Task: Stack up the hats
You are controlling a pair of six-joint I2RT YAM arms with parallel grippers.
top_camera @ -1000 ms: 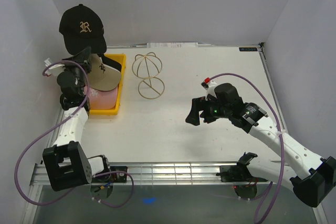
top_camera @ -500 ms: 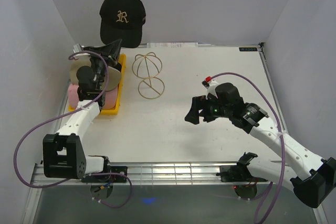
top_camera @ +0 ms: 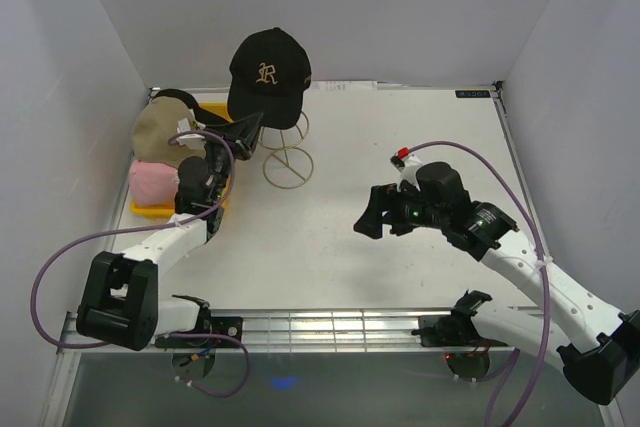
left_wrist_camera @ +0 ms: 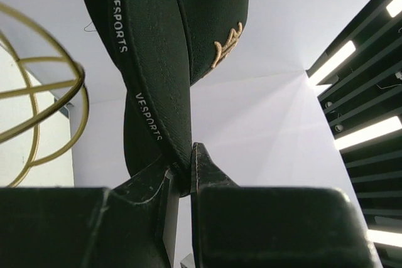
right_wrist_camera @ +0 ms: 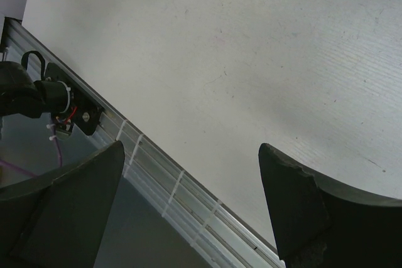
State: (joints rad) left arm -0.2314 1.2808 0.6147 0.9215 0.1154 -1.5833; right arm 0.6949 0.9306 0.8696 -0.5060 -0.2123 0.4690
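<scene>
Left fingers [left_wrist_camera: 207, 171] pinch the black cap [top_camera: 268, 72] by its brim to hang it over the wire stand [top_camera: 287, 159]; right fingers [right_wrist_camera: 295, 199], well right of the stand, are spread.

Black cap [top_camera: 268, 87], gold-lettered; tan cap [top_camera: 160, 129]; pink cap [top_camera: 155, 182], seemingly plain.

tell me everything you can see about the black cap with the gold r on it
The black cap is fabric, with a gold embroidered R on the front and white VESPORTS lettering on tape inside. It is held up in the air, crown up and R towards the top camera, over the gold wire stand. Its lower edge is pinched in the left gripper. Whether it touches the stand is unclear.
</scene>
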